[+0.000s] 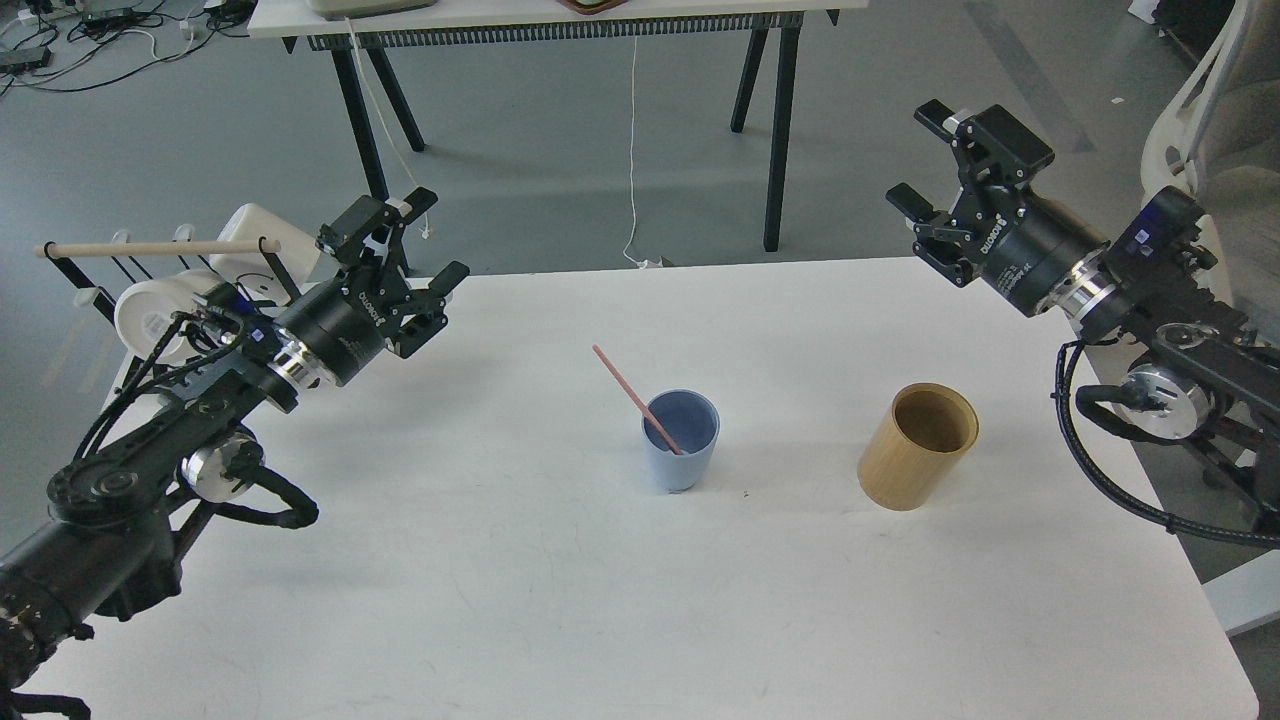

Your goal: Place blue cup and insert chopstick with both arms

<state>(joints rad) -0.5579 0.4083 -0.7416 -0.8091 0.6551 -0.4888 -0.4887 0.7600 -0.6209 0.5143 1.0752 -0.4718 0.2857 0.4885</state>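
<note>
The blue cup stands upright near the middle of the white table. The pink chopstick rests inside it, leaning up and to the left over the rim. My left gripper is open and empty above the table's back left, well away from the cup. My right gripper is open and empty, raised past the table's back right corner, far from the cup.
A tan wooden cylinder holder stands right of the cup. A black rack with white cups and a long pale wooden rod sits at the table's left edge. A white chair stands at the right.
</note>
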